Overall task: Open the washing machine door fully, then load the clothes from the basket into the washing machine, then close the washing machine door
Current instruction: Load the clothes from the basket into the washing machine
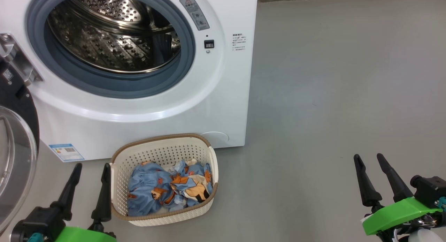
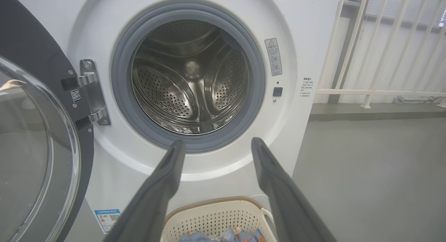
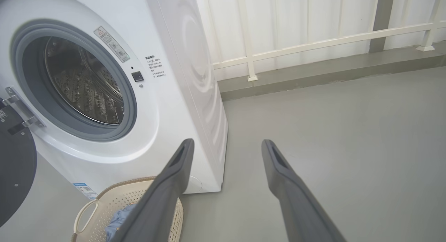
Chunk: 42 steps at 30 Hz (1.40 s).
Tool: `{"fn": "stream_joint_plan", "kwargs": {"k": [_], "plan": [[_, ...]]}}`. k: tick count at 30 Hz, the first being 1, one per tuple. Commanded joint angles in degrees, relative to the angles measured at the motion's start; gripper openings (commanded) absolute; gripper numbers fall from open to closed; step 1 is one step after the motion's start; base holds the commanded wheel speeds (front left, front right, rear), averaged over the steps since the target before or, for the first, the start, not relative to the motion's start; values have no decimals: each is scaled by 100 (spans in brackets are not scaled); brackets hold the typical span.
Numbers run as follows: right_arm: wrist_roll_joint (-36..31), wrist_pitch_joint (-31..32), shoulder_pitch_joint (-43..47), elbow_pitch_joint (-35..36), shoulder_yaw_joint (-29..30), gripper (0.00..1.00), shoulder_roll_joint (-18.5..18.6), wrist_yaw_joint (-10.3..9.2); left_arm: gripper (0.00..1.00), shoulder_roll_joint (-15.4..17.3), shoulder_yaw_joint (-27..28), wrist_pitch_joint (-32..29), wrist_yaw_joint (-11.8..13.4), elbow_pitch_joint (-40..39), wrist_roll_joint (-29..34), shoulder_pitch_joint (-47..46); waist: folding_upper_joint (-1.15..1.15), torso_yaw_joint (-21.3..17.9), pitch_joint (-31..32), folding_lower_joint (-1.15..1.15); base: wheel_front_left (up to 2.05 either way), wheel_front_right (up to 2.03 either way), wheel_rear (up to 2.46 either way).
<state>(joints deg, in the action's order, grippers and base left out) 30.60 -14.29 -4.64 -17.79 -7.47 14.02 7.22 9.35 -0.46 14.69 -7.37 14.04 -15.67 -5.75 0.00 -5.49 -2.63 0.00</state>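
Round black-rimmed glass washing machine door [image 1: 15, 154] stands wide open; light blue bear-print clothes [image 1: 167, 189] lie in the cream perforated basket [image 1: 156, 153] on the floor [image 1: 331, 95] before the white washing machine [image 1: 139, 130]. The left hand [image 1: 92, 165] and right hand [image 1: 368, 156] hover spread, empty. Loading seemingly not begun: neither hand reaches into basket or pinches fabric.

door [image 1: 15, 148] hangs aside; drum mouth [image 1: 111, 32] clear above basket [image 1: 158, 154].
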Motion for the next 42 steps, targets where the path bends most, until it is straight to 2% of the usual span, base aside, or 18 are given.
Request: {"fn": "stream_joint_plan", "kwargs": {"k": [1,20,33,42], "plan": [[-72,-71,-55,135,-97,100,136,26,100,107,166,30,-12,-198,-42,-109,0,0,-5,0,0,0,0],[-91,-71,-157,169,-84,100,97,26,100,192,92,30,-12,-34,-292,-261,0,-6,-181,0,23,-37,14],[-93,-71,-267,176,-77,100,42,26,100,318,-165,30,-12,-66,-323,-426,0,-63,-334,0,72,-186,114],[-88,-71,-235,164,-39,100,25,26,100,313,-279,30,-12,-41,-403,-387,0,-69,-338,0,29,-61,32]]}}
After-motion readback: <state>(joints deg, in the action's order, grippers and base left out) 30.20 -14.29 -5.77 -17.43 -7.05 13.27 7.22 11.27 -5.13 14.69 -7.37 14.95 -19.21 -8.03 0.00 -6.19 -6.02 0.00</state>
